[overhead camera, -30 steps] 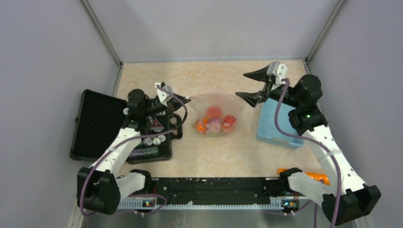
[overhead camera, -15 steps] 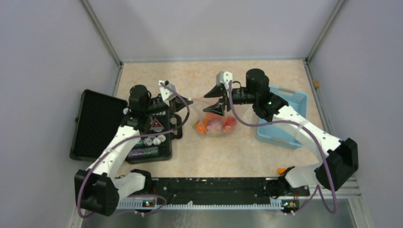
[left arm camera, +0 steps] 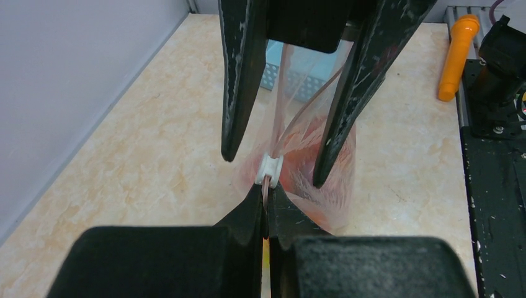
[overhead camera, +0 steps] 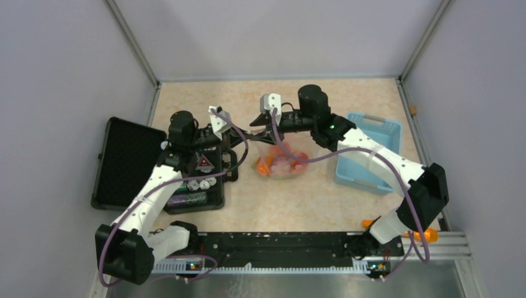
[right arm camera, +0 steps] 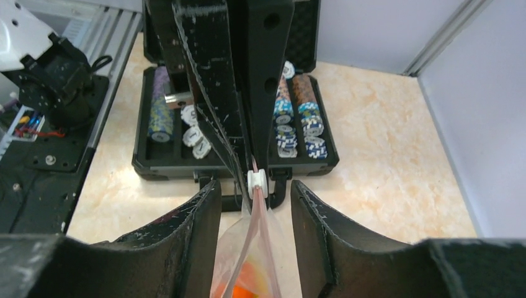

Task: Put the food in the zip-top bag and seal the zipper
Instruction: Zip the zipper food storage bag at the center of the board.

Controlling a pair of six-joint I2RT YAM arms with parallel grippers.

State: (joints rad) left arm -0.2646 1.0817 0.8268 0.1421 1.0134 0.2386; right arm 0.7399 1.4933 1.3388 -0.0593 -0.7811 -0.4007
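Note:
The zip-top bag (overhead camera: 286,148) lies mid-table with the food (overhead camera: 280,164) inside, showing as red, orange and pink pieces. My left gripper (overhead camera: 242,131) is shut on the left end of the zipper (left arm camera: 267,188), just behind the white slider (left arm camera: 269,169). My right gripper (overhead camera: 256,128) has come in from the right. In the right wrist view this gripper (right arm camera: 255,187) stands open astride the pinkish zipper (right arm camera: 258,226) beside the slider (right arm camera: 257,180), with a gap on each side. Further along the bag's mouth the two strips part.
An open black case (overhead camera: 127,162) with round tokens (right arm camera: 286,127) lies at the left, close behind the left gripper. A light-blue basket (overhead camera: 366,155) stands to the right of the bag. An orange tool (overhead camera: 423,234) lies by the front right rail.
My right arm has swung left from over the basket to the bag's zipper by the left gripper, and its jaws have narrowed. The left gripper has kept its hold in place.

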